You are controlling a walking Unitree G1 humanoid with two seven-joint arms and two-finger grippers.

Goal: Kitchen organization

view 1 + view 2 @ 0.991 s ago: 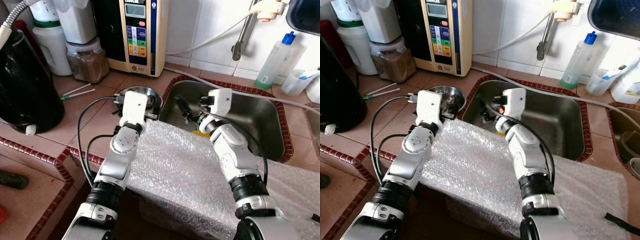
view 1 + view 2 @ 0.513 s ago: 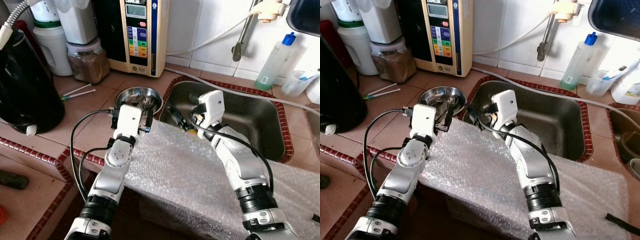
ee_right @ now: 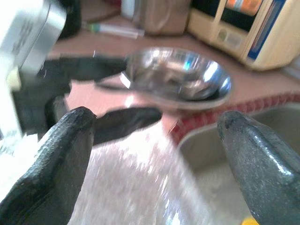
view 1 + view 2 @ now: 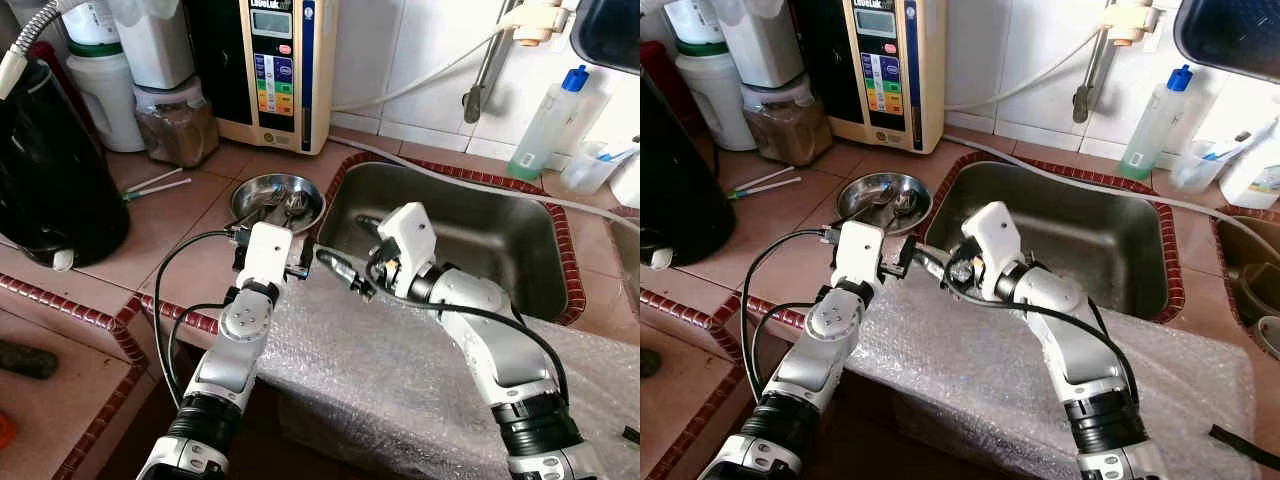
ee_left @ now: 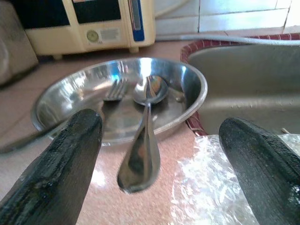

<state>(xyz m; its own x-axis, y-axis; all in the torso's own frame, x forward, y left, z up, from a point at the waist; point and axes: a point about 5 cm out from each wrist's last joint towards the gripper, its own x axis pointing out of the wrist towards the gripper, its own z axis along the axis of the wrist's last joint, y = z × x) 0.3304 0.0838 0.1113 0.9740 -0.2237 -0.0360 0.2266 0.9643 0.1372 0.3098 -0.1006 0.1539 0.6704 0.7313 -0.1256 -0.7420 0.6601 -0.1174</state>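
The left gripper (image 5: 154, 154) is spread wide and holds nothing. Right in front of it sits a shiny bowl (image 5: 70, 93) on the tile counter. A spoon (image 5: 143, 136) and a fork (image 5: 115, 89) lie in the bowl. The spoon's handle sticks out over the rim, toward the gap between the left fingers (image 5: 61, 164), but nothing touches it yet.

The right gripper (image 4: 345, 278) is spread open too and is empty. It hangs just beside the left gripper, at the near corner of the sink (image 4: 520, 230). It points across at the bowl. Below both grippers is a sheet of bubble wrap (image 4: 400, 370) over the counter edge.

How far along is the job? It looks like an early or middle part. The spoon and fork are together in the bowl, so that bit may be done. The bowl is not yet picked up or put away.

Past the bowl, by the wall, stand a water machine (image 4: 275, 60), a jar (image 4: 175, 120) and a black kettle (image 4: 45, 170). Two sticks (image 4: 155, 185) lie loose on the counter, well apart from the left gripper. A bottle (image 4: 550, 120) stands beyond the sink. Those may still need tidying.
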